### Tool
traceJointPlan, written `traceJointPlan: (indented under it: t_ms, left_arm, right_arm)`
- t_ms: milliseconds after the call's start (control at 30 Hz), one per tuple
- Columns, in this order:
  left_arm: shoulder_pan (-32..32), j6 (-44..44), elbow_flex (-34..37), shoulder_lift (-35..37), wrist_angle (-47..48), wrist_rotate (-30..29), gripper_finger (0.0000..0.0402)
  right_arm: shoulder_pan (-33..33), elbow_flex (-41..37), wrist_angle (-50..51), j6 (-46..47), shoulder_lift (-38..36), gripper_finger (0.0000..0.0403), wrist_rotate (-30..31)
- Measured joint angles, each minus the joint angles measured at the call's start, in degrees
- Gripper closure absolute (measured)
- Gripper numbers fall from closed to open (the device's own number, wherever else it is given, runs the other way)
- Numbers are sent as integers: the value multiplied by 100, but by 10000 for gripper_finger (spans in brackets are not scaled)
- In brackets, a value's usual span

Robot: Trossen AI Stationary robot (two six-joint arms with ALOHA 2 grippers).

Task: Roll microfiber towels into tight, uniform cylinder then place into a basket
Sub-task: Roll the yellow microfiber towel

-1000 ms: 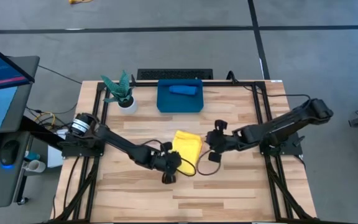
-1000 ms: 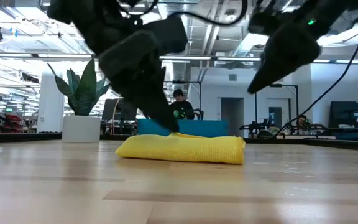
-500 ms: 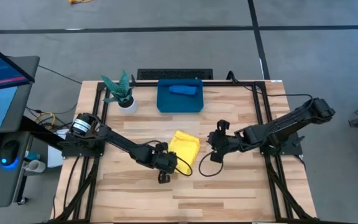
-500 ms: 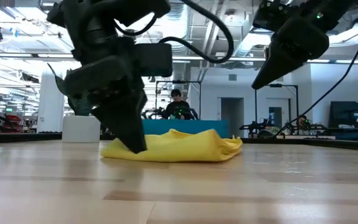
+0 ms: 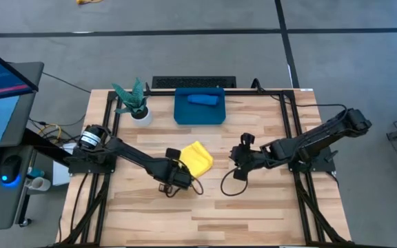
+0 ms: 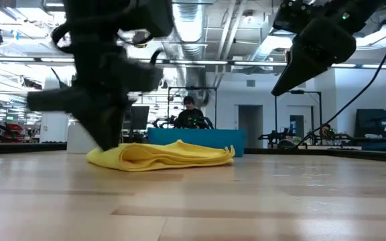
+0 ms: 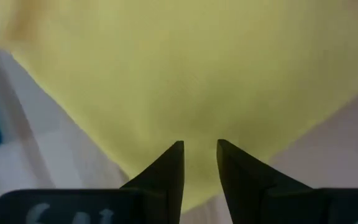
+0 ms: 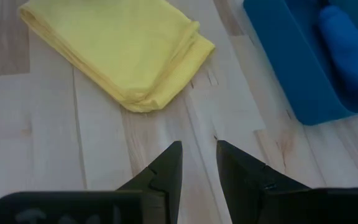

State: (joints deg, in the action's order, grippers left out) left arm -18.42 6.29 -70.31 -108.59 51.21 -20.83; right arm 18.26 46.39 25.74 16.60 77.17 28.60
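1. Left end effector (image 5: 174, 180) sits low at the near-left edge of the yellow towel (image 5: 195, 158), its fingers (image 7: 169, 171) set narrowly apart with the cloth right at their tips; whether they pinch a fold cannot be told.
2. Left of the basket stands a potted plant (image 5: 134, 102), well clear of the work.
3. Yellow towel lies folded flat, not rolled, mid-tabletop (image 5: 253, 207); its layered edges show in the right wrist view.
4. Cloth looks soft, light and floppy, so it will likely sag and unroll; a hold across a whole folded edge seems wiser than one corner.
5. Teal basket (image 5: 182, 114) at the far edge holds the rolled blue towel (image 5: 202, 99).
6. Right end effector (image 5: 240, 167) hovers above the tabletop just right of the yellow towel, fingers narrowly parted, holding nothing.
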Motion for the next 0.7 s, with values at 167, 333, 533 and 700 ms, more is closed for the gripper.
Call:
traceJointPlan:
  t_ms: [167, 333, 533, 700]
  left_arm:
    - [-52, 377, -191, 2, -692, -3, 313]
    - [-87, 785, -195, -29, -1547, 188, 313]
    - [-119, 995, -1, -29, -1589, 236, 313]
    - [-193, 982, 367, -31, -1979, 500, 313]
  right_arm:
    - [0, 0, 2, 0, 0, 281, 0]
    - [-2, 0, 2, 0, 0, 281, -2]
    - [-2, 0, 34, 0, 0, 281, -2]
    - [-1, 0, 56, 0, 0, 281, -4]
